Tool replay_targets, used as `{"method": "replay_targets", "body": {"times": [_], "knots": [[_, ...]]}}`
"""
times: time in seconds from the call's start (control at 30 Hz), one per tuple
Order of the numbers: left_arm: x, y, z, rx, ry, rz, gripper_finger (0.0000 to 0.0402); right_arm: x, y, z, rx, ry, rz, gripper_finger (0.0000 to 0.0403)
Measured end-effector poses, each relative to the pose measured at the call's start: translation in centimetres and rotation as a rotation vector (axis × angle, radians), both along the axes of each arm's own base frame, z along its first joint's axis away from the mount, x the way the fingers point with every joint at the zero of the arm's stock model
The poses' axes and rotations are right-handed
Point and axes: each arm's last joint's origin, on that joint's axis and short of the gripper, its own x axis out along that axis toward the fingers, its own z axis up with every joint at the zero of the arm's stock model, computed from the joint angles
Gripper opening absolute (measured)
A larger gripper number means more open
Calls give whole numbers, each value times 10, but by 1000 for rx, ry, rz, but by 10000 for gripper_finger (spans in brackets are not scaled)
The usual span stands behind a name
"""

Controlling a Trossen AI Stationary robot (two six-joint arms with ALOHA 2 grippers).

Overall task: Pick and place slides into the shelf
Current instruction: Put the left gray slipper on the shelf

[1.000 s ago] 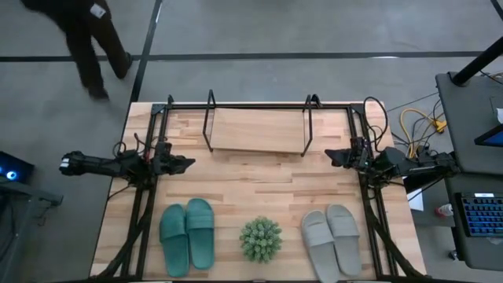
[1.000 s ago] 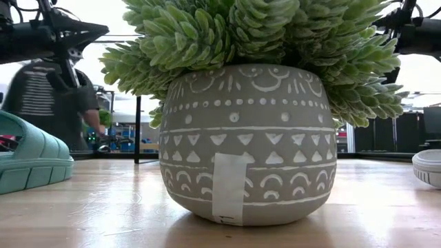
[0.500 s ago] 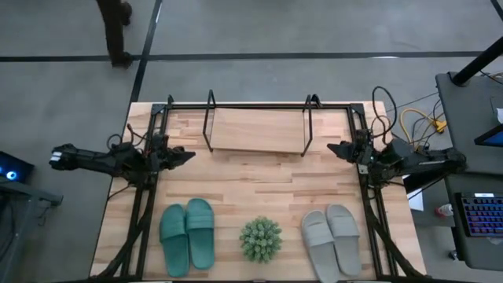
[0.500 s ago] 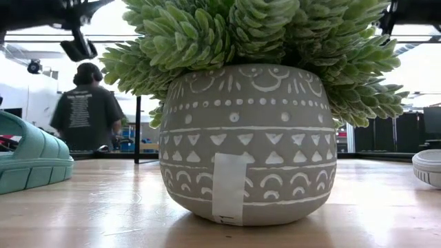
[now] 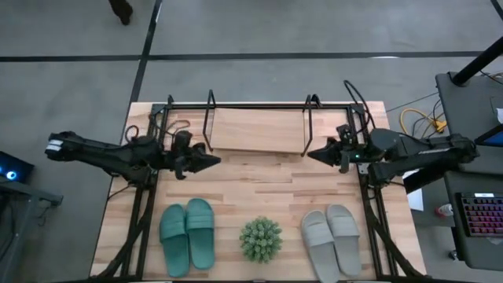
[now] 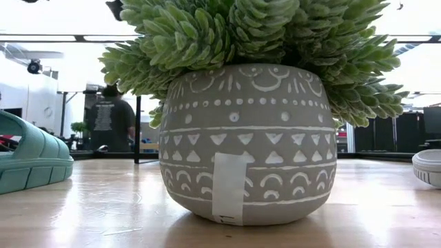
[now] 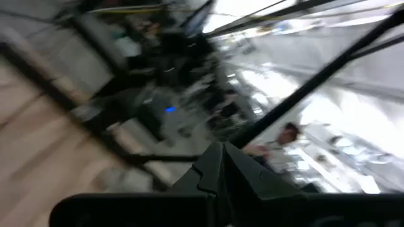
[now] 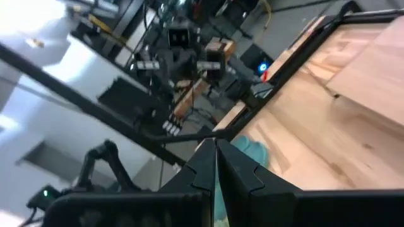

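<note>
The low black wire shelf [image 5: 258,126] with its light wooden board base stands at the far edge of the table, and both grippers hover just in front of it: the left gripper [image 5: 214,161] off its left end, the right gripper [image 5: 311,154] off its right end, each with fingers pressed together on nothing. Nearer than the shelf, the teal green rubbery slides [image 5: 188,234] lie left of the spiky green potted plant [image 5: 261,239], and the pale grey rubbery slides [image 5: 332,237] lie to its right.

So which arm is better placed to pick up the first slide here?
Neither clearly. The left gripper is on the teal slides' side, the right gripper on the grey slides' side, each shut and mid-table before the empty shelf. Each suits its own side's pair; left looks marginally nearer.
</note>
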Motion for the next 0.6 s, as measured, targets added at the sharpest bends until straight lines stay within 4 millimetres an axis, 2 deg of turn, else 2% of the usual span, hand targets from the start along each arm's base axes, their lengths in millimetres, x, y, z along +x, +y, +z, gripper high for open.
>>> {"method": "replay_targets", "body": {"times": [0.13, 0.33, 0.43, 0.6], "knots": [[15, -13, 13, -3, -64, -75, 0, 15, 6, 13, -39, 64, 42, 9], [34, -42, 12, -2, -24, -185, 0, 28, 18, 25, -84, 247, 105, 9], [42, -56, 5, -8, 14, -225, 0, 33, 27, 30, -109, 297, 136, 9], [48, -71, -3, -37, 42, -237, 0, 38, 41, 31, -153, 378, 140, 9]]}}
